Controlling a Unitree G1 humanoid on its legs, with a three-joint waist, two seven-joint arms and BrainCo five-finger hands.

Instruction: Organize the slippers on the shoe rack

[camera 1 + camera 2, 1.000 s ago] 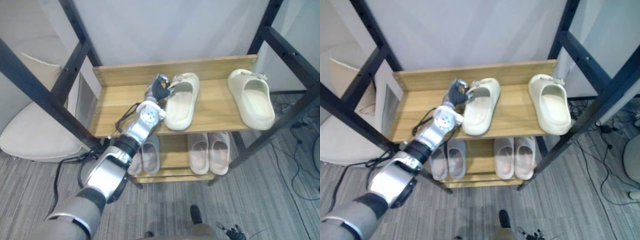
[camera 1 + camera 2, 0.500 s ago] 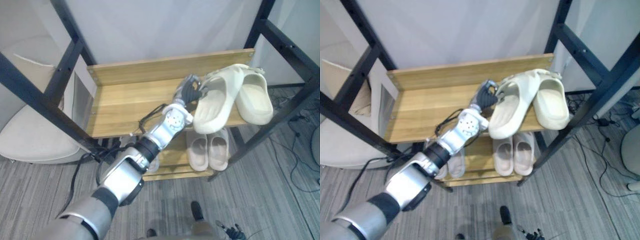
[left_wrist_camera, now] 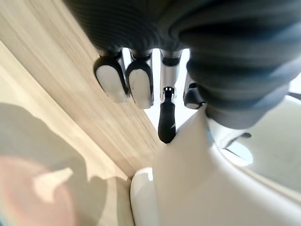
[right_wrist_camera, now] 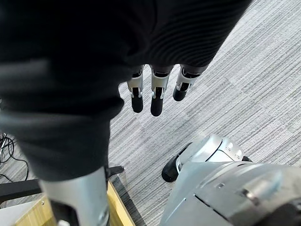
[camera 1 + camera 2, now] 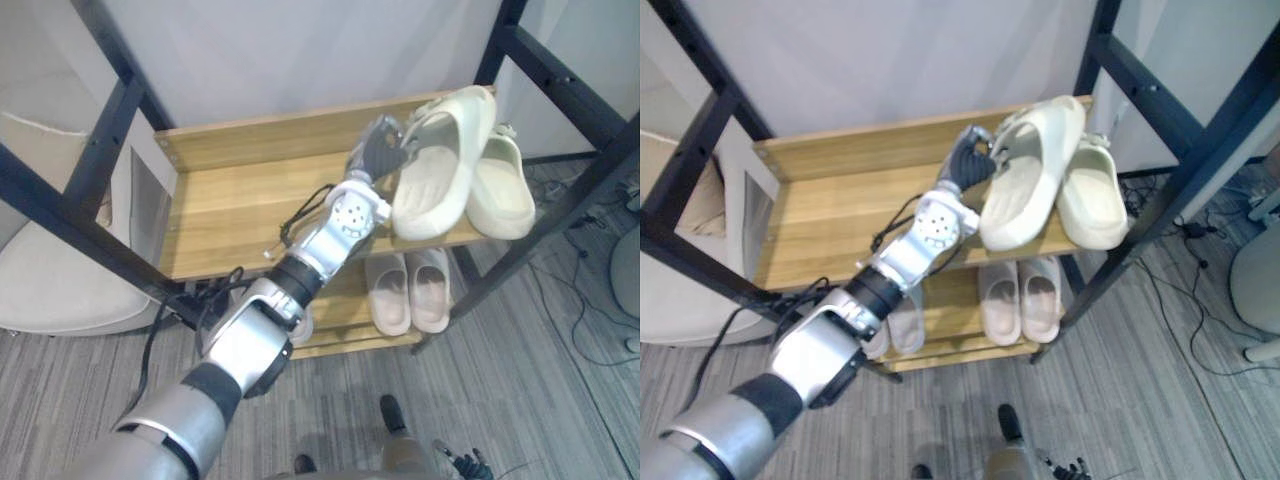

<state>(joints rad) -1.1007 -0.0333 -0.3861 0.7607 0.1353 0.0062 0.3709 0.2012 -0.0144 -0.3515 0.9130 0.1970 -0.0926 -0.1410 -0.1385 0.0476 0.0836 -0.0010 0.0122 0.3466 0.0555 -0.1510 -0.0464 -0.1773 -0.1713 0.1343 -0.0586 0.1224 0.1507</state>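
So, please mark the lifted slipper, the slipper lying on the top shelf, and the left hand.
lifted slipper (image 5: 430,195), left eye view, heel part of footbed.
slipper on the shelf (image 5: 505,195), left eye view, footbed.
left hand (image 5: 373,152), left eye view, dark cover on its back.

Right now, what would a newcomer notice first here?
The left hand grips a cream slipper, raised and tilted over the wooden top shelf, overlapping its mate lying at the shelf's right end. A beige pair sits on the lower shelf beneath. The right hand hangs open above the carpet.
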